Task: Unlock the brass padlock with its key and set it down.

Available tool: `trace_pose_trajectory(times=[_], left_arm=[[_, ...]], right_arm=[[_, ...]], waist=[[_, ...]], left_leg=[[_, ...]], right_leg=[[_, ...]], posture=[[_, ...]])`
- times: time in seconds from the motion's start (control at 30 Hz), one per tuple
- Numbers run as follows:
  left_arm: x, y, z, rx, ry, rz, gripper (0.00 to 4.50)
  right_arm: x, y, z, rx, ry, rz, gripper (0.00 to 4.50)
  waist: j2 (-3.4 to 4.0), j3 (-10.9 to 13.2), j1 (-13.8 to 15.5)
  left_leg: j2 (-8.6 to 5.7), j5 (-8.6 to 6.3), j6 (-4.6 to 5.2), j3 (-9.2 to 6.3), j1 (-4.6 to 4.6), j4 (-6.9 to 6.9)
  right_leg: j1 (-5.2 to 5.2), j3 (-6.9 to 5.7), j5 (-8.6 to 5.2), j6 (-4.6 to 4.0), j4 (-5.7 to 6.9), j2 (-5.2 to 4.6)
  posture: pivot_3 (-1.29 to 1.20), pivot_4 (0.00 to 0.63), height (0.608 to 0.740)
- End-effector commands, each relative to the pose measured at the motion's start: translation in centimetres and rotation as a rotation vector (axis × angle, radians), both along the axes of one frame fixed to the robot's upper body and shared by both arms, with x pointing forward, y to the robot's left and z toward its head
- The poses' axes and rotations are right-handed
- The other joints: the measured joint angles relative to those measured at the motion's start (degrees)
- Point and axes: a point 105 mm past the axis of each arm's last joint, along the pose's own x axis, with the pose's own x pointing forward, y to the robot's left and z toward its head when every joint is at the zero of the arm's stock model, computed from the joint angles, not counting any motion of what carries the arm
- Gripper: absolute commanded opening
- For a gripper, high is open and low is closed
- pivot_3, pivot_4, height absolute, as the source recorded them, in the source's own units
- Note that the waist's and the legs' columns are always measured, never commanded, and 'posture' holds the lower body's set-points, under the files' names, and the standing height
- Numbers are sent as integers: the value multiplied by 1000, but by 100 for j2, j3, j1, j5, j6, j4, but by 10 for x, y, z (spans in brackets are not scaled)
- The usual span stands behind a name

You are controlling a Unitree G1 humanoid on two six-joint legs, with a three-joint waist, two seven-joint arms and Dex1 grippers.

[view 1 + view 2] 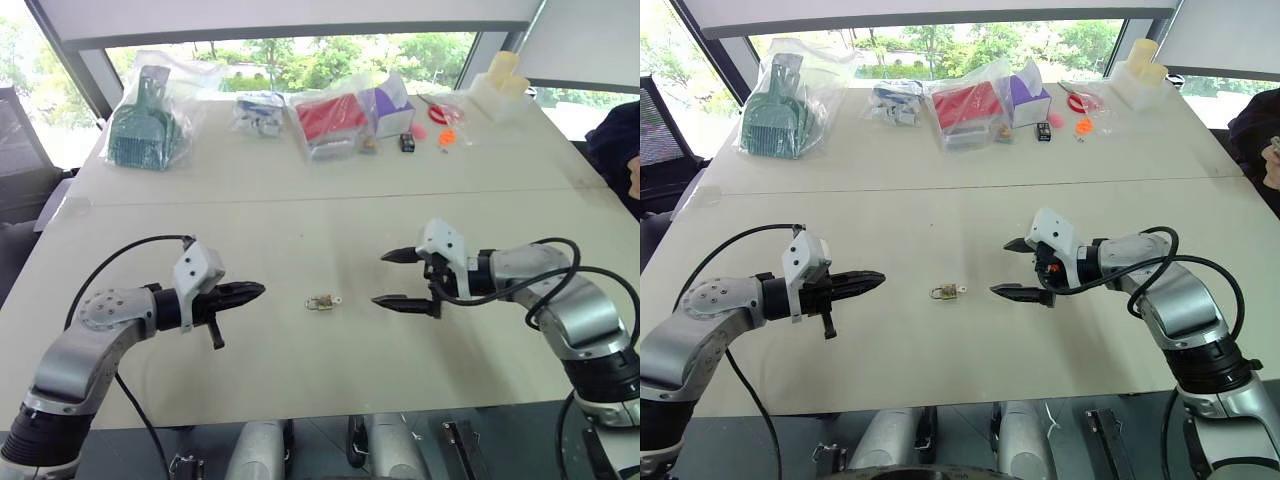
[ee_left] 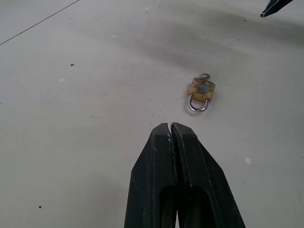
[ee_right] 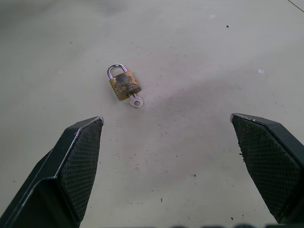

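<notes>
We're holding the right end effector (image 1: 1022, 268) wide open and the left end effector (image 1: 258, 289) pinched shut, both empty. Brass padlock (image 1: 944, 292) is lying flat on the surface (image 1: 940, 380) between them, slightly nearer the right, key (image 3: 136, 101) seated, shackle pointing left.

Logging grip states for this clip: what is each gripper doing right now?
Left gripper: closed, holding nothing.
Right gripper: wide open, empty; the brass padlock lies on the table with the key in it.
</notes>
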Motion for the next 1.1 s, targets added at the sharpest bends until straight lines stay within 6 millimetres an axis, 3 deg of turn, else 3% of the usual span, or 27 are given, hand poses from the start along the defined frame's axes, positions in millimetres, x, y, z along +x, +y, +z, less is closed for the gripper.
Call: trace_pose_trajectory(times=[0.03,0.7,0.93,1.1], left_arm=[[-2,3,9,-4,-37,-2,0],[-8,-1,7,58,-23,-94,0],[-11,-20,-3,58,-36,-159,0],[-9,-29,-6,36,-61,-177,1622]], right_arm=[[-5,6,11,-4,-41,41,4448],[-19,9,17,10,-31,41,4448],[-17,12,20,27,-49,27,4448],[-18,15,23,34,-69,18,4500]], waist=[[0,0,1],[0,0,2],[0,0,2],[0,0,7]], left_leg=[[0,0,0,0,0,0],[0,0,0,1,0,0],[0,0,0,1,0,0],[0,0,0,2,0,1]], right_leg=[[0,0,0,0,0,0],[0,0,1,-1,0,0],[0,0,1,-1,0,-1],[1,1,2,-1,0,0]], posture=[[0,150,740],[0,150,740],[0,150,740],[0,150,740]])
